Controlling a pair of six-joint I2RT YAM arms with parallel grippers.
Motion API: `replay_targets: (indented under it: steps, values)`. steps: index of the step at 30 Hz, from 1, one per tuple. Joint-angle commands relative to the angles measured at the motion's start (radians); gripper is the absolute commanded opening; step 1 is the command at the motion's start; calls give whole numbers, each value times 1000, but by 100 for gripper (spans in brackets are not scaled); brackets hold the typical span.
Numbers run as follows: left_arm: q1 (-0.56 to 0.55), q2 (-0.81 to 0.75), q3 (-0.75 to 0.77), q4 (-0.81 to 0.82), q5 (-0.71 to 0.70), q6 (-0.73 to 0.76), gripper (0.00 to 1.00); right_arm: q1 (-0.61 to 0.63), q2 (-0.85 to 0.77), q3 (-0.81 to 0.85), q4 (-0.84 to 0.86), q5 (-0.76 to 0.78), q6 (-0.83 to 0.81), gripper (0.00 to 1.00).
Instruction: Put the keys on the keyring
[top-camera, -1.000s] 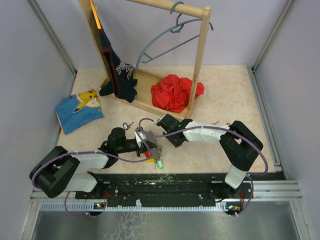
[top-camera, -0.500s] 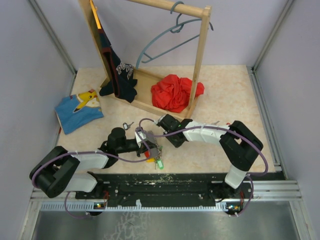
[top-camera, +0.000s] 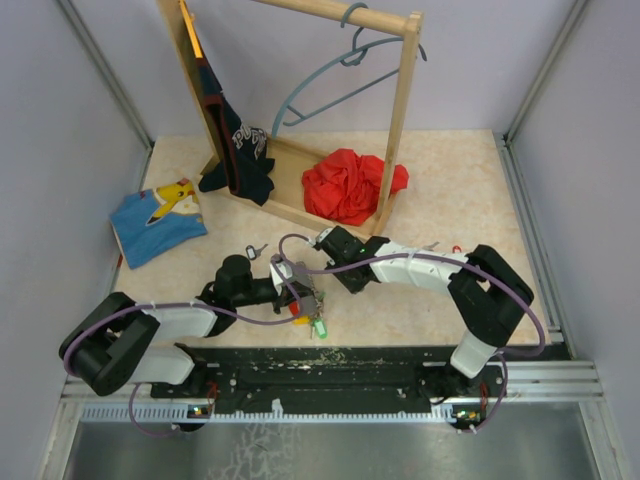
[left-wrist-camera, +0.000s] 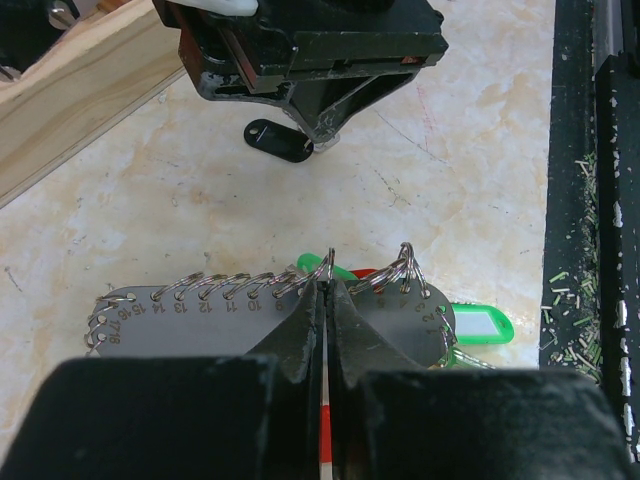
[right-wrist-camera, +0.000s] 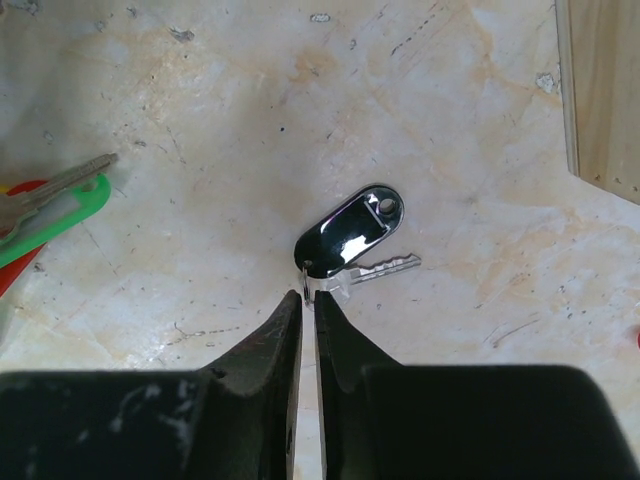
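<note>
In the left wrist view my left gripper (left-wrist-camera: 328, 285) is shut on the edge of the keyring (left-wrist-camera: 210, 320), a grey numbered metal plate edged with wire rings. Green tags (left-wrist-camera: 482, 325) and a red strip lie under it. In the right wrist view a silver key (right-wrist-camera: 385, 267) with a glossy black tag (right-wrist-camera: 350, 233) lies on the table. My right gripper (right-wrist-camera: 308, 295) has its jaws slightly open around the small ring joining them. Another key with a green tag (right-wrist-camera: 55, 218) lies at the left edge. From above, the left gripper (top-camera: 303, 297) and right gripper (top-camera: 320, 240) are close together.
A wooden clothes rack (top-camera: 398, 130) with a grey hanger stands behind, its base board (right-wrist-camera: 600, 100) just beyond the right gripper. A red cloth (top-camera: 350, 185) and a dark shirt (top-camera: 240, 150) rest on it. A blue shirt (top-camera: 160, 220) lies far left. A small key (top-camera: 258, 250) lies loose.
The right gripper's jaws have narrowed and its arm's elbow has shifted slightly to the right. The left arm and the keyring have stayed still.
</note>
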Motion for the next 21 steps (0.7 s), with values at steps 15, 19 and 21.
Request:
replay_targets:
  steps: [15, 19, 21]
  values:
    - [3, -13, 9, 25, 11, 7, 0, 3, 42, 49, 37, 2, 4, 10]
    - [3, -15, 9, 25, 10, 8, 0, 3, 28, 48, 35, 3, 5, 6]
    - [3, -15, 9, 25, 10, 7, 0, 3, 17, 48, 34, 6, 3, 0]
